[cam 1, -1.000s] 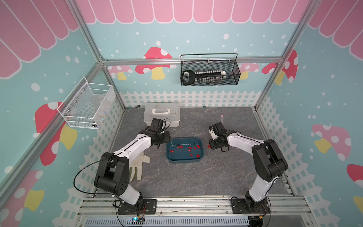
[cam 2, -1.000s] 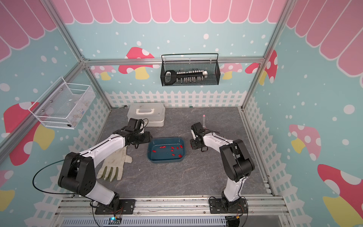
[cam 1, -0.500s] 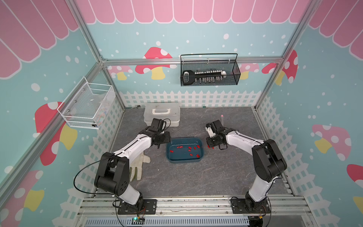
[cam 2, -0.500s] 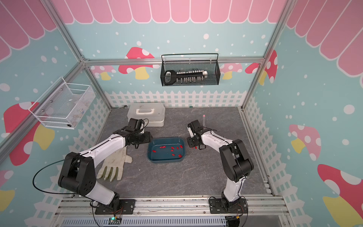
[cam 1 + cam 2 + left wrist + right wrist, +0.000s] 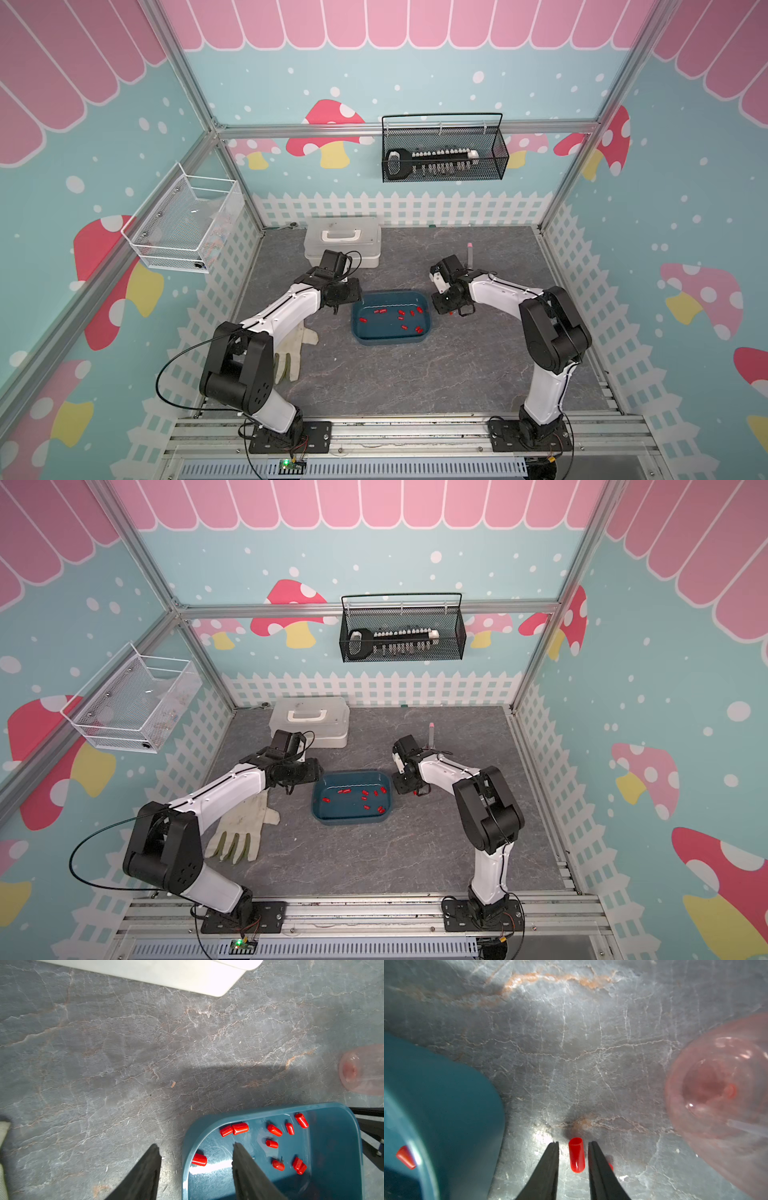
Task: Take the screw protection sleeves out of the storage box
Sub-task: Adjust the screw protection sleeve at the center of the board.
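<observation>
Locate shallow teal-blue plastic storage box [image 5: 390, 340] centred on grey marbled table [image 5: 415, 386], tiny red plastic screw protection sleeves [image 5: 379, 311] inside. At 9 o'clock, find left gripper [image 5: 195, 1145], arm outstretched, fingers released astride box wall. At 3 o'clock, find right gripper [image 5: 573, 1142], elbow bent, fingers released, flanking one sleeve [image 5: 576, 1155] lying on table.

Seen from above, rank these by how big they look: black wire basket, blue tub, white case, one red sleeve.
Black wire basket, though it hangs higher, nearer the camera.
Blue tub and white case: about alike.
Red sleeve.
</observation>
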